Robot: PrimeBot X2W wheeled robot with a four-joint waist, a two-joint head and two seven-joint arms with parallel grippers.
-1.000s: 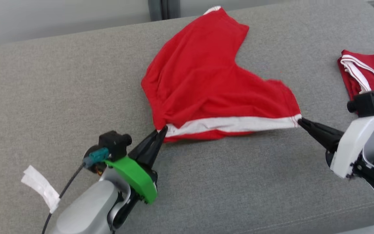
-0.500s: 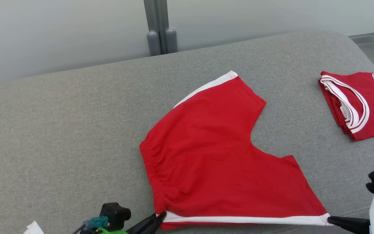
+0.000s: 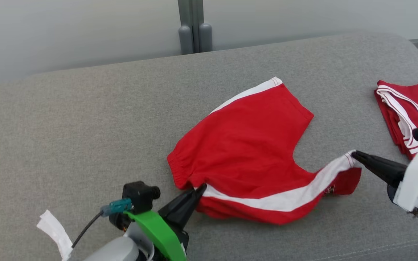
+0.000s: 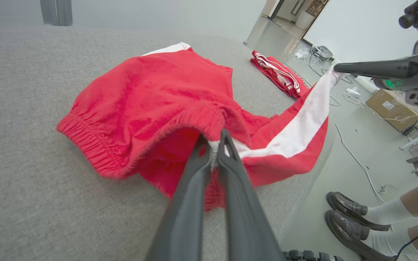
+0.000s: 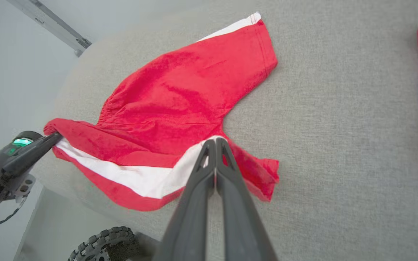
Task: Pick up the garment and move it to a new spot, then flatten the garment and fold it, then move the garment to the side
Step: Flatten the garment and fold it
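On sofa [image 3: 85, 127]: red shorts [image 3: 249, 145] w/ white stripe [image 3: 289, 197]

No legible text anywhere, garment [image 3: 252, 145] included.

Bright, soft, even light, perhaps from above. Only a faint shadow lies under the near edge of the red shorts [image 3: 245, 145]. Both wrist views are wide but stay nearly straight towards their edges; beyond the shorts the background looks pale and washed out.
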